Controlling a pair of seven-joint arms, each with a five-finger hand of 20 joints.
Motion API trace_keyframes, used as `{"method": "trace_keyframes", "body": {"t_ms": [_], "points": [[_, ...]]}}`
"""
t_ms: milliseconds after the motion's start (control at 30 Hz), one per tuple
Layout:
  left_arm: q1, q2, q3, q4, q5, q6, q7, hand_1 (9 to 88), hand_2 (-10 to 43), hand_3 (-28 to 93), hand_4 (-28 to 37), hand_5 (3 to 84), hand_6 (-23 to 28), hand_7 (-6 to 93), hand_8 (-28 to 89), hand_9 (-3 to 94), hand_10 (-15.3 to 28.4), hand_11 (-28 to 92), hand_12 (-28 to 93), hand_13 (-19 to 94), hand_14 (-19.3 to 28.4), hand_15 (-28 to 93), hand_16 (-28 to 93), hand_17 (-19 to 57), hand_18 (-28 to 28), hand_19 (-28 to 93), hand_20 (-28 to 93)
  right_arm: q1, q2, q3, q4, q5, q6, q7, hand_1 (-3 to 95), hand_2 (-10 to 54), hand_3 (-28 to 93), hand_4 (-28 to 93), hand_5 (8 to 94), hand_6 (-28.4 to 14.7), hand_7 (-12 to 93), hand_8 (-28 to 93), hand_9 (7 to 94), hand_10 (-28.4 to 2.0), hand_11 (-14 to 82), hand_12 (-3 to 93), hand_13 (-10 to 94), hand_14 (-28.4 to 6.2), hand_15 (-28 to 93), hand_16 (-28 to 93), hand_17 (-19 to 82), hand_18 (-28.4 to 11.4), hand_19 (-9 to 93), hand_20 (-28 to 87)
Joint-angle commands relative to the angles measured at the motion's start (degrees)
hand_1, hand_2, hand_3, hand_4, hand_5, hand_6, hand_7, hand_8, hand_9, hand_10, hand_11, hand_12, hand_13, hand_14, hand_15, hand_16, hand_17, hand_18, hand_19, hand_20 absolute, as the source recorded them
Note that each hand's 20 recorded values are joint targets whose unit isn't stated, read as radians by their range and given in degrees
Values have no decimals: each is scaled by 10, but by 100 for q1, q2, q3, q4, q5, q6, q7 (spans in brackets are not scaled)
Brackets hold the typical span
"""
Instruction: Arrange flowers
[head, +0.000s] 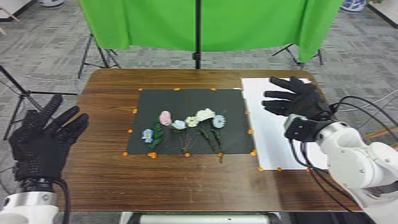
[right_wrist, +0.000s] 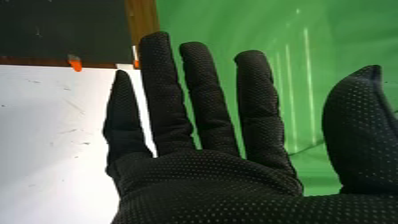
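Fingers (head: 281, 94) straight, flowers (head: 158, 134) fore-and-aft, blooms (head: 205, 114) forward

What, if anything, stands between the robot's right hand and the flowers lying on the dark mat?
Nothing visible stands in the way. The right hand is over the white sheet; towards the flowers come only the sheet's edge and the dark mat.

1. Small blue flower (head: 147, 134): leftmost, lying on the dark mat (head: 173, 100).
2. Pink flower (head: 165, 118): elongated head, farther from the robot than 1.
3. Pale blue flower (head: 179, 124): right of 2.
4. Cream flower (head: 191, 121): between 3 and 5.
5. White flower (head: 205, 114): ruffled head, stem toward the robot.
6. Light-blue flower (head: 218, 121): rightmost, rounded head.
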Motion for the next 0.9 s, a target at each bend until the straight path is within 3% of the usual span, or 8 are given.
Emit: {"method": "trace_keyframes", "body": {"t_ms": [33,300,400,633,700,900], "points": [[-44,28,36,48,-14,11,-100,153,83,756,-283,305,55,135,-96,295,185,222,117,223,261,462,-75,-68,261,559,58,22,-63,-50,-8,-142,-17,27,165,92,767,-283,474,31,161,-138,509,-154,146,130,395,-183,398,114,20,-232,524,173],[-79,66,67,64,-5,-28,-105,154,83,755,-283,305,55,135,-97,291,182,216,115,221,260,447,-74,-71,255,539,42,75,-43,-111,0,-106,-34,-10,165,92,767,-283,475,32,162,-139,511,-154,145,130,396,-183,398,114,19,-231,524,173],[-93,59,48,68,8,-40,-169,154,83,755,-283,304,55,135,-96,291,182,215,116,220,260,442,-72,-71,254,538,40,31,-46,-85,-8,-113,-16,5,165,92,766,-283,475,32,162,-139,511,-154,145,129,396,-183,398,114,19,-230,524,173],[-16,30,15,29,23,-39,-189,154,83,754,-283,305,55,135,-96,292,184,219,118,222,261,447,-67,-72,257,549,44,37,-69,-90,-24,-117,-2,48,165,93,766,-283,475,32,162,-139,511,-153,145,129,396,-183,399,115,18,-230,523,173],[6,26,31,23,15,-14,-115,155,83,754,-283,304,55,137,-96,293,183,220,118,222,262,450,-66,-73,260,558,48,110,-64,-125,-5,-153,-45,45,165,93,766,-283,475,32,162,-139,512,-153,145,130,396,-183,399,115,18,-230,523,173],[-21,54,48,28,-3,0,-80,154,83,754,-283,304,55,136,-96,292,184,221,118,222,263,457,-68,-75,264,565,51,232,-85,-189,46,-143,-38,83,164,92,767,-283,475,32,161,-139,512,-153,145,129,396,-184,399,114,18,-230,523,174]]}}
